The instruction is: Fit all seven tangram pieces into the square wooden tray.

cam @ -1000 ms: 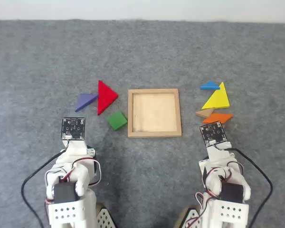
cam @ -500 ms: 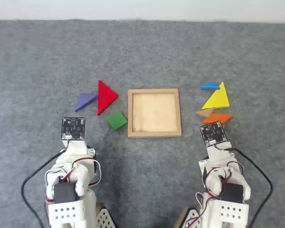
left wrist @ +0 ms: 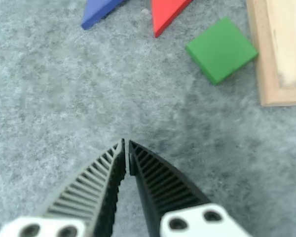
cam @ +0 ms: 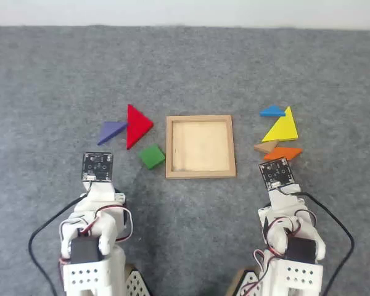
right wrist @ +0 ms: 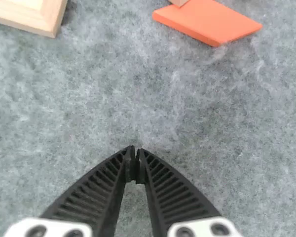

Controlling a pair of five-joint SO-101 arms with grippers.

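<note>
1. Nearest, the left claw is clenched on nothing, low over the grey carpet. The right claw is pinched shut too, and empty.
2. Just beyond the left claw lies the green square, its corner against the tray, touching or nearly so. Beyond the right claw lies the orange piece.
3. The tray sits between both groups (all seven pieces lie outside it).
4. Farther off on the left are the red triangle and purple triangle. On the right are the tan piece, yellow triangle and blue triangle.
5. The green square looks the likely start: open the claw wide first, align with its flat sides, and avoid the tray's rim.
</note>
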